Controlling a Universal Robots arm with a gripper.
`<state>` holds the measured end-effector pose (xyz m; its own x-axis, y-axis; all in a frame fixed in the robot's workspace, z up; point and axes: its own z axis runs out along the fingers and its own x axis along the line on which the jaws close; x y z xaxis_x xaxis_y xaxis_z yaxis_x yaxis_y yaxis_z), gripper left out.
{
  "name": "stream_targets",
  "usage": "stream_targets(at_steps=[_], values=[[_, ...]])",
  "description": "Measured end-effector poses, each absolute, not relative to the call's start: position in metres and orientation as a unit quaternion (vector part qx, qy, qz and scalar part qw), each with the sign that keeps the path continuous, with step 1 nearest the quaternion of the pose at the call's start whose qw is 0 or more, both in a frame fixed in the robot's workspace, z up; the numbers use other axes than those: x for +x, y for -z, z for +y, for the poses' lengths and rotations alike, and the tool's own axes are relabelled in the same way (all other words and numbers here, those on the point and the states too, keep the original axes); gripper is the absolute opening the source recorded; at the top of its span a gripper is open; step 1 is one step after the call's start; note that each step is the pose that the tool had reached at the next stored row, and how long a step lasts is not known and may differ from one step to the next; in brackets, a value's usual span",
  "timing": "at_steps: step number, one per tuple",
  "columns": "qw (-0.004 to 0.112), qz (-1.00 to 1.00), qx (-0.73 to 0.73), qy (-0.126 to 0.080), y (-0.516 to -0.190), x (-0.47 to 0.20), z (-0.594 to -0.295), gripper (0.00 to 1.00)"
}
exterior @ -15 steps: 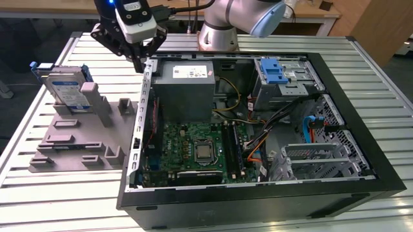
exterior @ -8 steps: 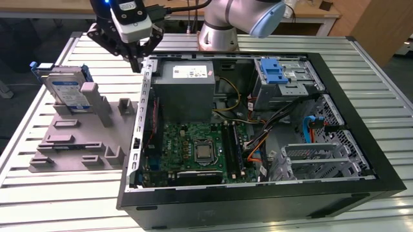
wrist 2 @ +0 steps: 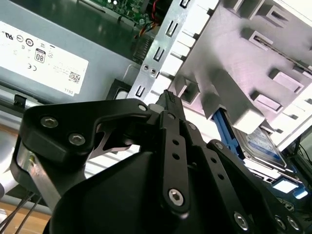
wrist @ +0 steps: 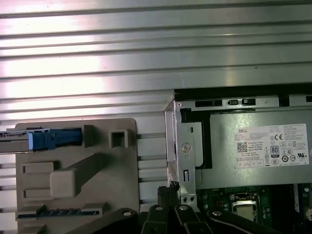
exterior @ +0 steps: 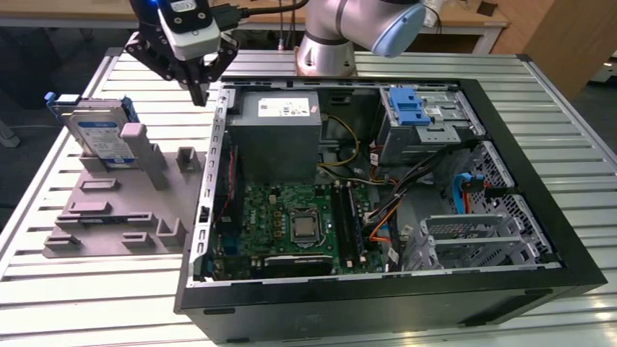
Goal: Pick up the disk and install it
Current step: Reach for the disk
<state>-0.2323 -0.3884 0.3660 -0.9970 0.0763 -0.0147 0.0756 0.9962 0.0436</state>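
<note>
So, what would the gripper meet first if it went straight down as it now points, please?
Most likely the table between the grey fixture and the computer case. The gripper hangs so near the case's side wall that it might catch that rim instead.

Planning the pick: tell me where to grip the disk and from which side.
Probably grip the disk by its exposed upper part, across its flat faces, from above: it stands on edge in the grey holder, whose slots hold its lower edge.
</note>
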Motion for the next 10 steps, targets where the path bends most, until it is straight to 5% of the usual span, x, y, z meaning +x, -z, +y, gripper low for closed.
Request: stream_targets(at_steps=[10], values=[[0.008, 0.999, 0.038, -0.022, -0.3660, -0.2353, -0.3881, 0.11]])
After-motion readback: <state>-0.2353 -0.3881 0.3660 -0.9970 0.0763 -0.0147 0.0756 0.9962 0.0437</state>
